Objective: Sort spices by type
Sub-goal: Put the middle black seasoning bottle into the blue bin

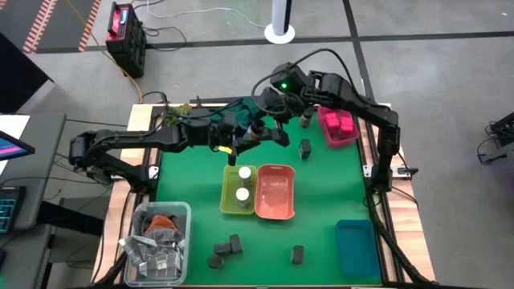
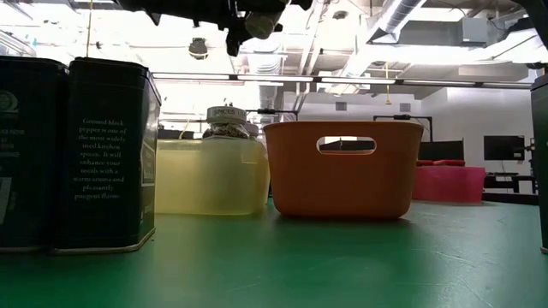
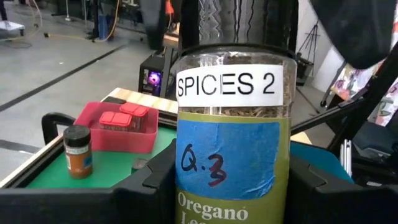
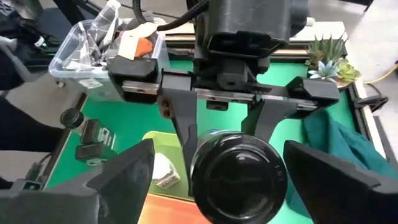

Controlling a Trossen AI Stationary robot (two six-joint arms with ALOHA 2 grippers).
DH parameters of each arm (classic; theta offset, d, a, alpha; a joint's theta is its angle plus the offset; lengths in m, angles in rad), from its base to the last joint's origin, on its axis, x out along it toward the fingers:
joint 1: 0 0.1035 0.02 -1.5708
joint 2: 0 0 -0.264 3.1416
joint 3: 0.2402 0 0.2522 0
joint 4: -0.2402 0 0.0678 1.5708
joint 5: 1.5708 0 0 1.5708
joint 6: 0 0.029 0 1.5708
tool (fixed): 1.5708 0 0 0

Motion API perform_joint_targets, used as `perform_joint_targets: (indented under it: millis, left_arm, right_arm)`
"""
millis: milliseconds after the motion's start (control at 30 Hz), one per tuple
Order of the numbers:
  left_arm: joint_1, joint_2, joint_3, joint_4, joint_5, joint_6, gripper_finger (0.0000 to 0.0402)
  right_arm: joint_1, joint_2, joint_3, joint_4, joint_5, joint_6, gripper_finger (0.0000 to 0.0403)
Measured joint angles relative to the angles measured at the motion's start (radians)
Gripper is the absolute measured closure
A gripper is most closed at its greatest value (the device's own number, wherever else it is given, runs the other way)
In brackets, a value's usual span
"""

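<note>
Oregano jar [image 3: 233, 134] above green mat [image 1: 329, 172], ducted ceiling [image 2: 411, 17]

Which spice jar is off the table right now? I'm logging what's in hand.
The oregano jar labelled SPICES 2: the left gripper holds it above the yellow bin, unlike the two white-topped jars standing inside.

Two bins [image 1: 238, 193] sit side by side mid-desk, two jars [image 1: 243, 172] in the left one. Another bin [image 1: 338, 127] with packs is by the far right edge, one [image 1: 354, 245] at the near right corner, one [image 1: 157, 241] at the near left corner.
</note>
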Motion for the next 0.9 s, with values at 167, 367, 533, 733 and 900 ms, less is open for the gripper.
perform_joint_targets:
  millis: [167, 367, 533, 733, 900]
  left_arm:
    - [0.000, 0.000, 0.000, 0.035, 0.000, 0.000, 0.0229]
    - [0.000, 0.000, 0.000, 0.061, 0.001, 0.000, 0.0229]
    - [0.000, 0.000, 0.000, 0.060, 0.005, -0.012, 0.0227]
    - [0.000, 0.000, 0.000, 0.059, 0.003, -0.014, 0.0182]
    - [0.000, 0.000, 0.000, 0.051, 0.002, -0.015, 0.0111]
  right_arm:
    - [0.005, 0.000, 0.000, -0.001, 0.007, -0.002, 0.0043]
    - [0.004, 0.000, 0.000, 0.024, 0.010, -0.002, 0.0108]
    - [-0.002, 0.000, 0.000, 0.022, 0.010, -0.002, 0.0165]
    - [-0.003, 0.000, 0.000, 0.016, 0.010, -0.002, 0.0176]
    - [-0.014, 0.000, 0.000, -0.033, 0.010, 0.004, 0.0176]
